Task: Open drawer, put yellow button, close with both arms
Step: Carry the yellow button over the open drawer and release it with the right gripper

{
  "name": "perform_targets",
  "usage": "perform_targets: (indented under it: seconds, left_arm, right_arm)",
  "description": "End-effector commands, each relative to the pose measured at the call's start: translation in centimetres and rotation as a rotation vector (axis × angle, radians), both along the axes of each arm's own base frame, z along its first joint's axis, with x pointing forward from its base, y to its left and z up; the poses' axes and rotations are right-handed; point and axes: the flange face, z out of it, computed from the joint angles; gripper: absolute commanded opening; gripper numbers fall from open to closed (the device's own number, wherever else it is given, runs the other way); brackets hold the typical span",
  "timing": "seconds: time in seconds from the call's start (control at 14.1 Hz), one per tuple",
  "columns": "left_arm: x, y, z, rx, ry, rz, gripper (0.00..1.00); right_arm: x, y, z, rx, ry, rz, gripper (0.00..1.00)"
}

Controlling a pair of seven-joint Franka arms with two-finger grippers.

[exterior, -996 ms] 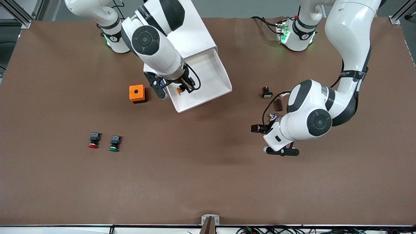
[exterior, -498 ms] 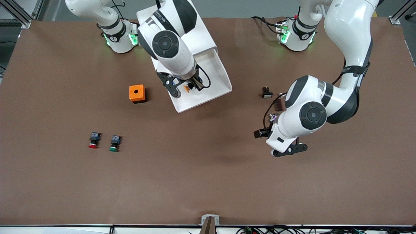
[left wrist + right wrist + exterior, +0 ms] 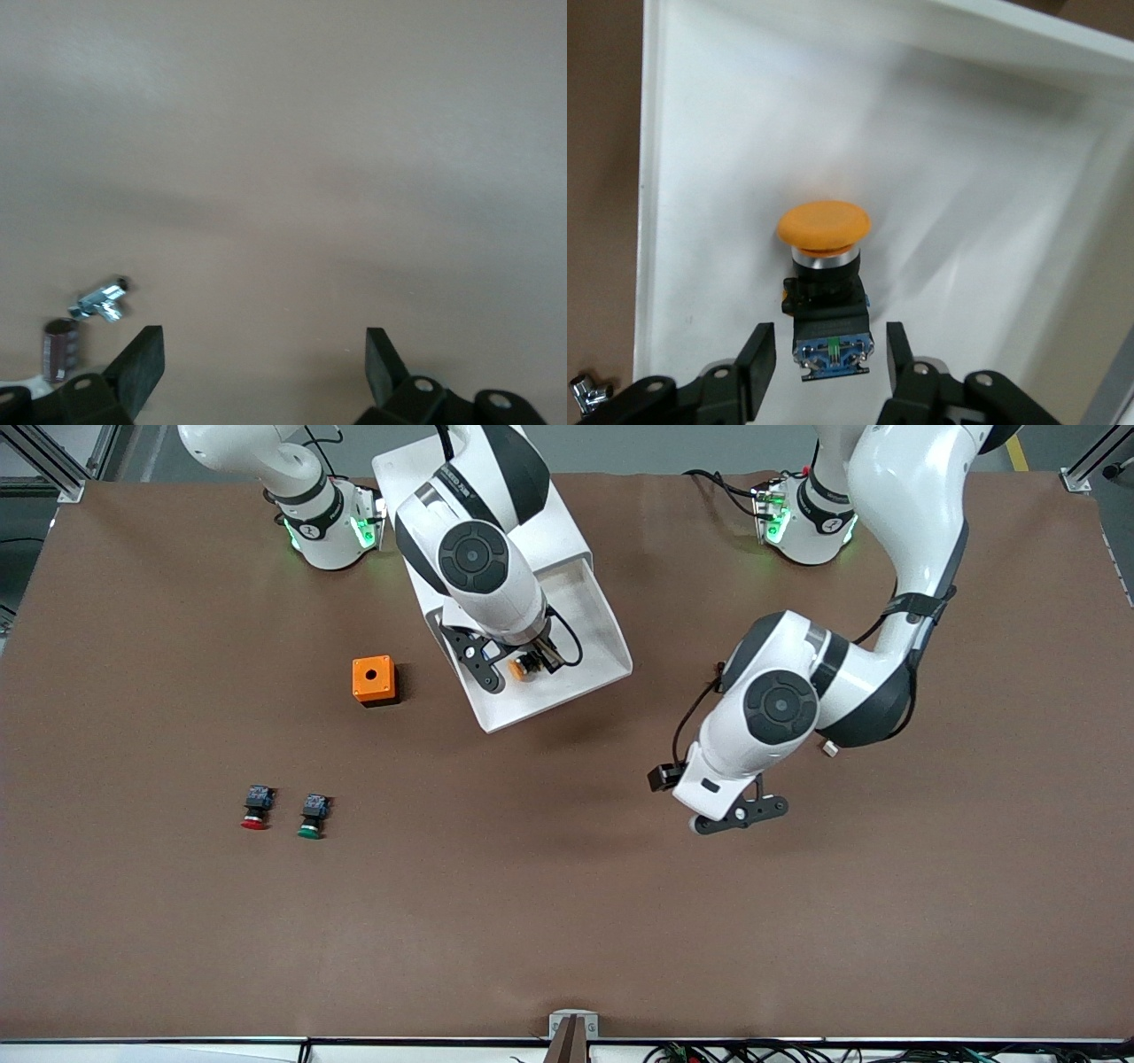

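Observation:
The yellow button lies on its side on the floor of the open white drawer, orange cap pointing away from the wrist. In the right wrist view the button sits between the fingers of my right gripper, with a gap on each side of its blue and black body. My right gripper is open just over the drawer. My left gripper is open and empty over bare table, toward the left arm's end; in the left wrist view this gripper shows only brown mat between its fingers.
An orange box stands beside the drawer, toward the right arm's end. A red button and a green button lie nearer the front camera. A small metal part and a brown cylinder lie by the left gripper.
My right gripper carried the yellow button farther over the drawer, then opened and let it go. My left arm swung toward the drawer.

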Motion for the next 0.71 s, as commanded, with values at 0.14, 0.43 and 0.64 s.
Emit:
perform_targets:
  seconds: [0.14, 0.43, 0.64]
  left_arm:
    - [-2.4, -2.8, -1.8, 0.001, -0.041, 0.037, 1.0]
    - [-5.3, -7.3, -2.1, -0.008, -0.033, 0.052, 1.0]
    - [-7.4, -10.0, -2.1, -0.014, -0.029, 0.062, 1.0]
  right_arm:
    - [1.4, -0.9, 3.0, 0.019, -0.013, -0.025, 1.0]
    - [6.3, -8.0, 12.0, 0.015, 0.032, -0.077, 1.0]
    - [8.3, -14.2, 15.4, 0.026, 0.051, -0.04, 1.0]
